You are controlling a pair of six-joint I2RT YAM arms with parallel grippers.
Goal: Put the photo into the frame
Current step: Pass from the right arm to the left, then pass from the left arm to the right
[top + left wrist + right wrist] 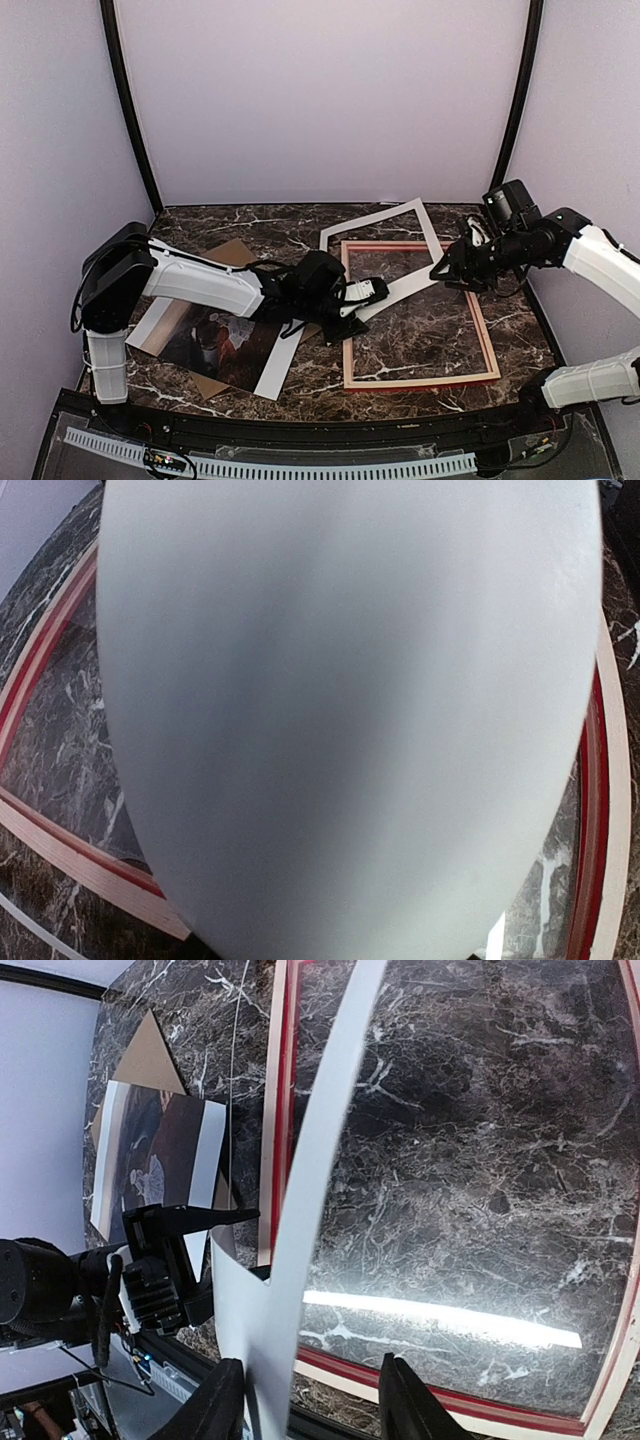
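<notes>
The photo (215, 335) lies picture-up at the left of the table, partly under my left arm; it also shows in the right wrist view (160, 1155). The red frame (420, 381) lies flat at centre right, with marble showing through it (280, 1080). A white mat (375, 222) hangs raised over the frame's top left. My left gripper (352, 305) is shut on the mat's near corner; the mat (340, 720) blocks its own camera. My right gripper (310, 1365) stands open at the mat's right corner (442, 270), with a mat strip (320, 1140) beside its left finger.
A brown backing board (235, 250) lies under the photo at the left. White walls with black posts close in the table. A black rail with a white strip runs along the near edge (300, 465).
</notes>
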